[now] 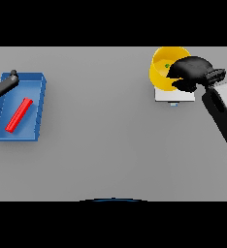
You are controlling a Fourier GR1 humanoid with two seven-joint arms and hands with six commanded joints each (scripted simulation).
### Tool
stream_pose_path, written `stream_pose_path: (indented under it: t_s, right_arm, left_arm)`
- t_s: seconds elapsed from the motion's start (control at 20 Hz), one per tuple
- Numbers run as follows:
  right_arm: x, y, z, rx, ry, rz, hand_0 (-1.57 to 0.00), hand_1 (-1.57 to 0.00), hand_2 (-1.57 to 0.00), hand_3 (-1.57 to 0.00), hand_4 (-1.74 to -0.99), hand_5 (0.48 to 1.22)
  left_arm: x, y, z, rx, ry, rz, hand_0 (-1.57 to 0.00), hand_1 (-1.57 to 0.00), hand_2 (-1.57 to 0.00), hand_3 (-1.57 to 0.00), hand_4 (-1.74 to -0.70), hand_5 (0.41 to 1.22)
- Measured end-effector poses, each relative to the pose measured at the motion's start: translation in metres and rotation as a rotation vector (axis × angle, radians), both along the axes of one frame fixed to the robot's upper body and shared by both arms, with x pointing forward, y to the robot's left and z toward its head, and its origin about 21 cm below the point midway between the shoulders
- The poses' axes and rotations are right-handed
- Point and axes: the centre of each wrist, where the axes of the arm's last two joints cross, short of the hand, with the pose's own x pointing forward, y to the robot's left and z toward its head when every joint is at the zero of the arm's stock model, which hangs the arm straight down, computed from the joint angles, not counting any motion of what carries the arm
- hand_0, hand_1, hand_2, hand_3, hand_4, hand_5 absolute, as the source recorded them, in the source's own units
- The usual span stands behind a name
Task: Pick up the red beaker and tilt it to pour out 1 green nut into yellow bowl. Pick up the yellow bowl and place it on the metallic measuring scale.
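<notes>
— Grey table (110, 145); where's the yellow bowl (163, 65)?
— Above the measuring scale (174, 95), right hand (190, 68) curled round its rim. Left hand (5, 83) relaxed over the blue tray (38, 104).
— Handling?
— Probably light, stiff, slick; rim's the hold.

Blue tray (38, 106) stands far left; yellow bowl (160, 68) far right.

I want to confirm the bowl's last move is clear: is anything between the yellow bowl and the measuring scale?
Nothing visible does. The yellow bowl, with the right hand at its rim, already overlaps the far edge of the measuring scale. The blue tray with the red beaker sits far off at the left.
</notes>
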Motion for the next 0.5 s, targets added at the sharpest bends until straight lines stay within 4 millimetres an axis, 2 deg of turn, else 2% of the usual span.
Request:
stream_pose_path:
  t_s: [0.05, 0.2, 0.3, 0.5]
  right_arm:
    - [0.004, -0.005, 0.001, 0.002, -0.006, -0.024, -1.57, -1.57, -1.57, -1.18, -1.721, 1.221]
    - [0.012, -0.018, -0.012, -0.007, 0.011, -0.069, -1.57, -1.57, -1.57, -1.25, -1.722, 1.221]
    - [0.017, -0.020, -0.023, -0.013, 0.016, -0.095, -1.57, -1.57, -1.57, -1.36, -1.724, 1.221]
    - [0.022, -0.026, -0.038, -0.002, 0.011, -0.116, -1.57, -1.55, -1.57, -1.46, -1.726, 1.221]
  left_arm:
    - [0.000, 0.001, 0.000, 0.002, 0.000, -0.004, 0.00, 0.00, 0.00, 0.00, -0.82, 0.772]
    - [0.000, 0.003, 0.005, 0.004, -0.003, 0.010, 0.00, 0.00, 0.00, 0.00, -0.82, 0.759]
    - [0.003, 0.004, 0.003, -0.003, 0.007, 0.012, 0.00, 0.00, 0.00, 0.00, -0.81, 0.757]
    - [0.000, 0.003, -0.001, 0.011, 0.006, 0.011, 0.00, 0.00, 0.00, 0.00, -0.80, 0.737]
